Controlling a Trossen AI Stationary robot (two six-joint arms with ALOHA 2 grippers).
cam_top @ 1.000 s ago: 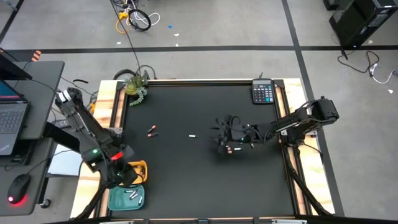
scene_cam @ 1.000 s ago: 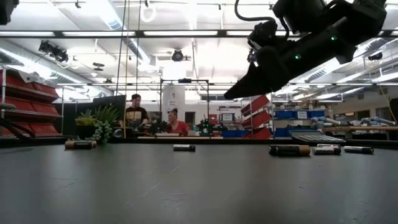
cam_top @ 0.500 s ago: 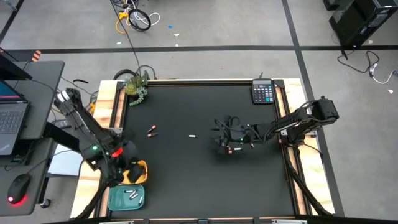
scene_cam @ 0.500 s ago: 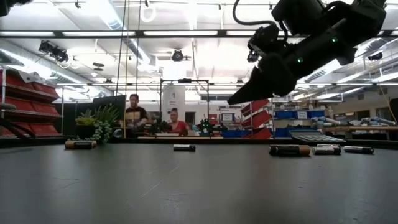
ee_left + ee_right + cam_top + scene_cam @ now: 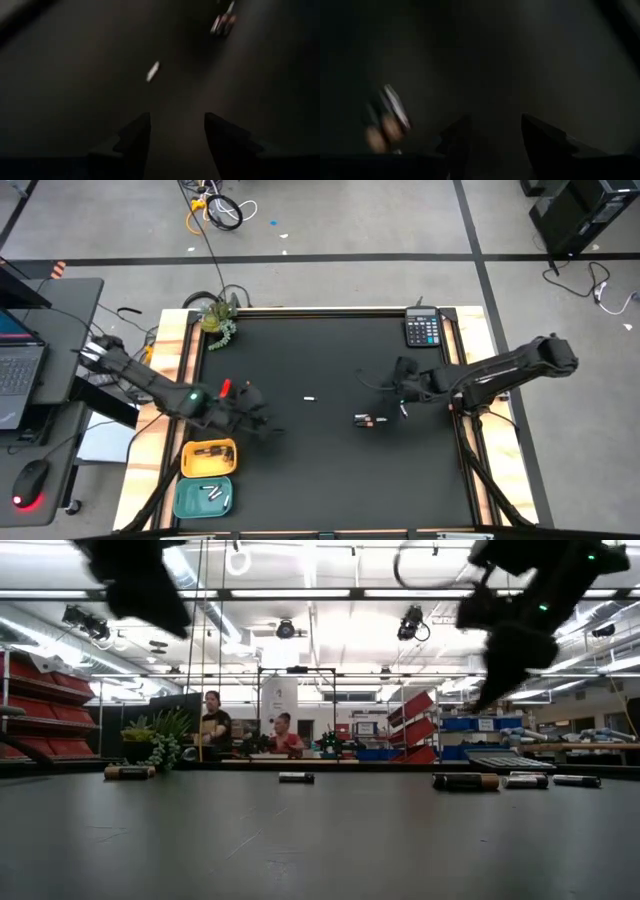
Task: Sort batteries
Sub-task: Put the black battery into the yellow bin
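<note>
Black table point(image 5: 330, 470) now carries the left gripper point(image 5: 262, 420), swung in from the yellow tray point(image 5: 208, 458), jaws wide and empty. The right gripper point(image 5: 398, 375), jaws apart and empty, has pulled back from the batteries point(image 5: 368, 419), which lie mid-table.

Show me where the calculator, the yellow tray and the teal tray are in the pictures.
calculator point(image 5: 423, 329): high view, middle of its keypad.
yellow tray point(image 5: 187, 463): high view, its left rim.
teal tray point(image 5: 181, 501): high view, bare floor near its left edge.

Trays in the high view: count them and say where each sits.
2. The yellow tray sits at the table's left edge; the teal tray lies directly beside it, closer to the corner. None appears hidden.
</note>
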